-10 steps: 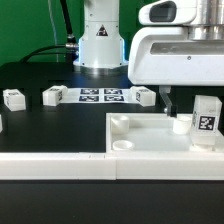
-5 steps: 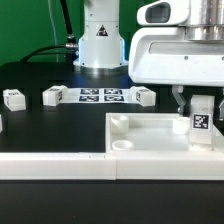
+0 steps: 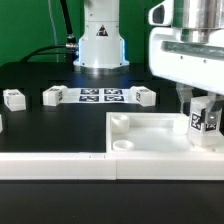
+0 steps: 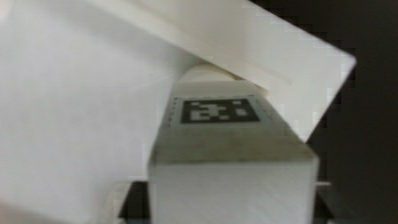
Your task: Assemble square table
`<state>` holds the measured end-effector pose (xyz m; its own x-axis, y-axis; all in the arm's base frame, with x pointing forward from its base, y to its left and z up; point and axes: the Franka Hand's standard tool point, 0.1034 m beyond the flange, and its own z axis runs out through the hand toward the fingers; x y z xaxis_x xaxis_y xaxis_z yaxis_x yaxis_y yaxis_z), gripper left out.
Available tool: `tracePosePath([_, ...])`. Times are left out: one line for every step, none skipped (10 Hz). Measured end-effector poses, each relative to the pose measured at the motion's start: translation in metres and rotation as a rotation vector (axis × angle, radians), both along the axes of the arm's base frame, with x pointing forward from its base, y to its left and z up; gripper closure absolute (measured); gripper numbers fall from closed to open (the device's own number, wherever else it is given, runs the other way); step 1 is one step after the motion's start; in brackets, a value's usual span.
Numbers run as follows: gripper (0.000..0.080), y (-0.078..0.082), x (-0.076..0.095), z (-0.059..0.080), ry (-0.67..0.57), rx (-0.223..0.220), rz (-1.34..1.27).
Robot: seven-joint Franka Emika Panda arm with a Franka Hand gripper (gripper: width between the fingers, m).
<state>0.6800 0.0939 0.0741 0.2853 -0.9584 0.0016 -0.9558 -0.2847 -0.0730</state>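
The white square table top [image 3: 150,137] lies tray-like at the exterior view's right front, with a round socket [image 3: 120,125] at its near left corner. My gripper [image 3: 201,107] is shut on a short white tagged leg [image 3: 204,122] that stands upright in the top's near right corner. In the wrist view the leg [image 4: 222,150] fills the space between my dark fingers [image 4: 141,203], tag facing the camera, with the table top [image 4: 71,100] behind it. Three loose legs [image 3: 14,98] [image 3: 53,95] [image 3: 143,95] lie on the black table behind.
The marker board [image 3: 100,96] lies between the loose legs at the back. A long white rail [image 3: 50,165] runs along the front edge. The robot base [image 3: 100,45] stands at the back centre.
My gripper has closed over the leg. The leg's tag now faces more to the left, so the leg has turned a little.
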Motion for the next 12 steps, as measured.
tracePosePath([0.0511, 0.000, -0.001, 0.000, 0.008, 0.031, -0.213])
tracePosePath([0.0511, 0.000, -0.002, 0.000, 0.017, 0.059, -0.348])
tracePosePath([0.0509, 0.001, -0.002, 0.000, 0.023, 0.065, -0.430])
tracePosePath([0.0509, 0.002, -0.003, 0.000, 0.024, 0.066, -0.445])
tracePosePath([0.0509, 0.001, -0.003, 0.000, 0.025, 0.067, -0.463])
tracePosePath([0.0509, 0.001, -0.003, 0.000, 0.024, 0.066, -0.456])
tracePosePath([0.0273, 0.002, -0.003, 0.000, 0.021, 0.052, -0.368])
tracePosePath([0.0273, 0.005, -0.003, 0.000, 0.017, 0.025, -0.225])
tracePosePath([0.0188, 0.013, -0.004, -0.001, 0.012, -0.003, -0.039])
tracePosePath([0.0157, 0.020, -0.006, -0.003, 0.006, -0.007, 0.088])
tracePosePath([0.0157, 0.017, -0.005, -0.003, 0.005, -0.011, 0.126])
tracePosePath([0.0152, 0.016, -0.005, -0.003, 0.004, -0.016, 0.174])
